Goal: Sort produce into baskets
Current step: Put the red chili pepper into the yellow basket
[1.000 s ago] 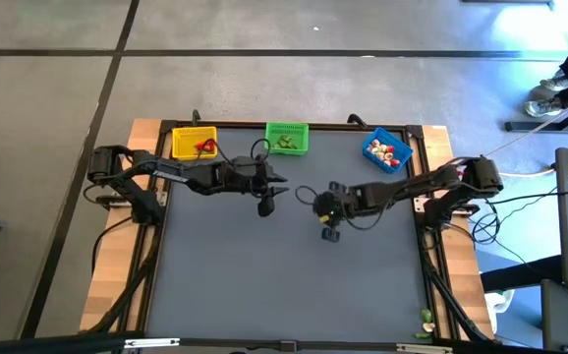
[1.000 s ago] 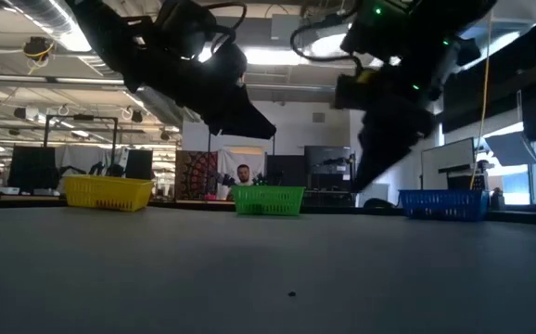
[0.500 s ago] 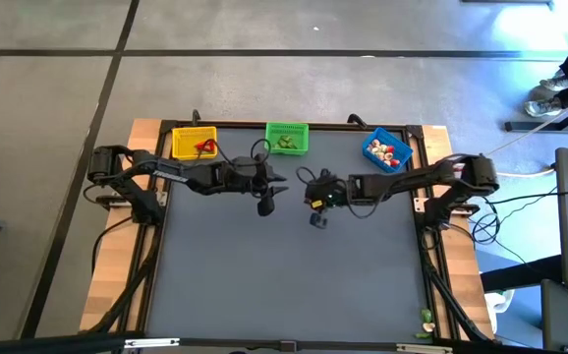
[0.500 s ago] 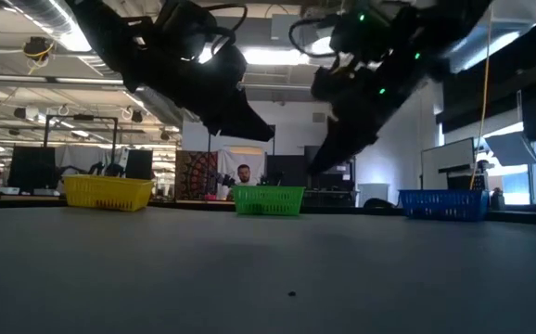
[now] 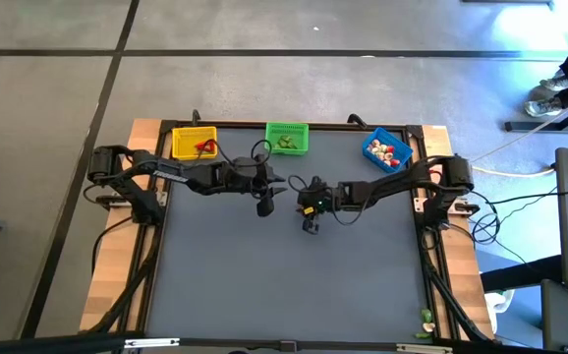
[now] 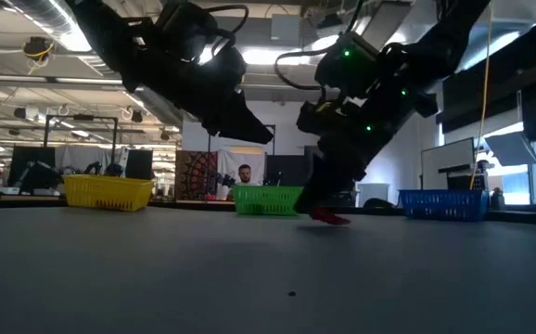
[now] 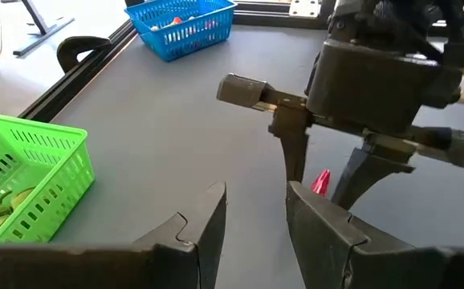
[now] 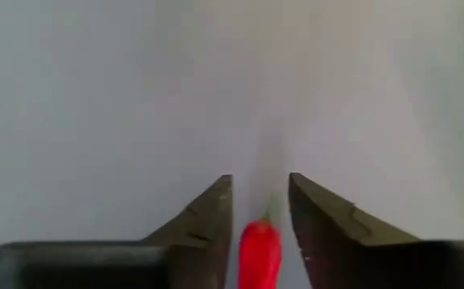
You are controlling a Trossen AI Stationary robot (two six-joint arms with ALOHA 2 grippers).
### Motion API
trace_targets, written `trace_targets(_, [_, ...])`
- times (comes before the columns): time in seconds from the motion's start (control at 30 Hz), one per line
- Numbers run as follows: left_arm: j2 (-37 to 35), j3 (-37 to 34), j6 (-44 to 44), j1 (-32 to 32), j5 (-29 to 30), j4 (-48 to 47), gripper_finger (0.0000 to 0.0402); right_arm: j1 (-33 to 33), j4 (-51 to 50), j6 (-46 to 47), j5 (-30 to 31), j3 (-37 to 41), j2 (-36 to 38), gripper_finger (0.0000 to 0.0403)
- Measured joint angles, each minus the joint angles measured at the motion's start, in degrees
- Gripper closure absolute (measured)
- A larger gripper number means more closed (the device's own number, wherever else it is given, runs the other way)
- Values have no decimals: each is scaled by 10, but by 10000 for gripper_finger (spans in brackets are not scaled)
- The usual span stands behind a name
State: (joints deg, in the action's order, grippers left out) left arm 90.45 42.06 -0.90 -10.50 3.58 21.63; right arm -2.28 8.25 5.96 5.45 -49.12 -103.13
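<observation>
Where the dark grey worktop (image 5: 284, 265) sits on its pale wooden frame, three small mesh baskets line the far edge: a yellow basket (image 5: 194, 143) toward the far left corner, a green basket (image 5: 287, 138) at the middle, and a blue basket (image 5: 387, 150) toward the far right corner. Grey floor surrounds the worktop in the high view. From table height the room behind is a large workshop with ceiling strip lights, monitors and benches, and a person (image 6: 243, 174) is seated far back, behind the green basket.

A red piece lies in the yellow basket, green pieces in the green one, and red and pale cream pieces in the blue one. One more piece, a small red chilli pepper (image 8: 259, 250) with a thin green stem, lies on the worktop near its middle, nearer the far edge and short of the green basket; in the low view it shows as a flat red sliver (image 6: 329, 218) on the surface.

The right gripper (image 5: 310, 222) is lowered over that pepper, its fingers (image 8: 204, 217) parted with a gap on both sides of the pepper, which sits between them without being pinched. The left gripper (image 7: 252, 221) hangs just beside it above the worktop, jaws spread and empty, looking toward the right gripper and the pepper (image 7: 320, 182).
</observation>
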Motion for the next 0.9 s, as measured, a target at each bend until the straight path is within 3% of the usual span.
trace_targets(0.23, [0, 0, -9, 0, 0, 0, 274, 0, -29, -5, -5, 0, 16, 185])
trace_targets(0.43, [0, 0, -12, 0, 0, 0, 274, 5, -122, -16, -25, 0, 88, 148])
trace_targets(0.63, [0, 0, -11, 0, 0, 0, 274, 22, -164, -15, -43, 0, 91, 157])
trace_targets(0.9, [0, 0, -3, 0, 0, -1, 274, 23, -137, -21, 11, 1, 28, 218])
